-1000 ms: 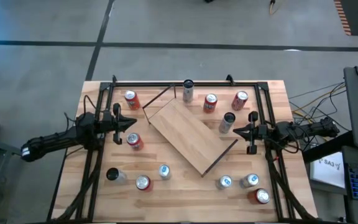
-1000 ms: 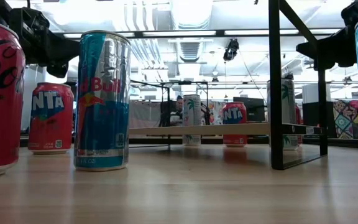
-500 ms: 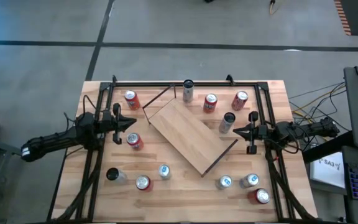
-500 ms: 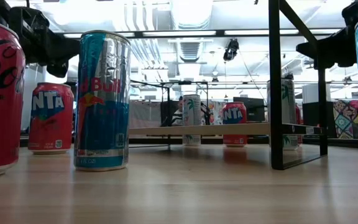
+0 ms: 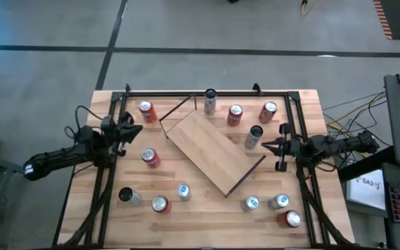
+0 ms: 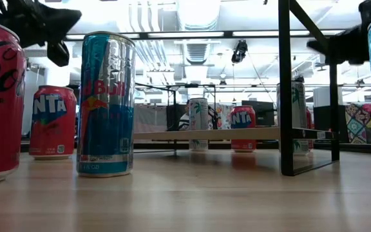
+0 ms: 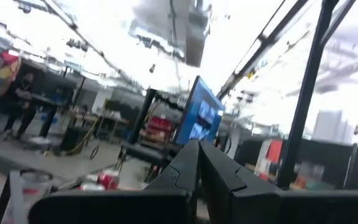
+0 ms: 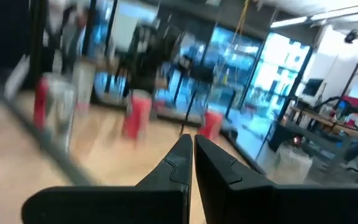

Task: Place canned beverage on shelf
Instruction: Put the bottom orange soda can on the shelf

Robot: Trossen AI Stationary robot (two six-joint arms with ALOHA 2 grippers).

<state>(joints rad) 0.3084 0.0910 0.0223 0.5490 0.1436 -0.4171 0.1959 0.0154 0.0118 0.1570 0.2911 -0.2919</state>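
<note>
Dark, pressed-together fingers tip the left gripper [image 5: 132,128], which hovers empty well left of the flat rectangular light-wood shelf [image 5: 212,152]; the right gripper [image 5: 268,144], likewise closed and empty, hangs just right of that board, beside a dark-topped silver can [image 5: 254,135].

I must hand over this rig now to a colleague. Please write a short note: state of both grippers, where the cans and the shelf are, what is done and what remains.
Left gripper: shut, empty, at the table's left side near a red can.
Right gripper: shut, empty, at the right side beside a dark can.
Shelf: lies diagonally mid-table, with no can on it.
Cans: all stand on the tabletop around the shelf.
Done: nothing placed.
Left: pick up a can and set it on the shelf.
</note>
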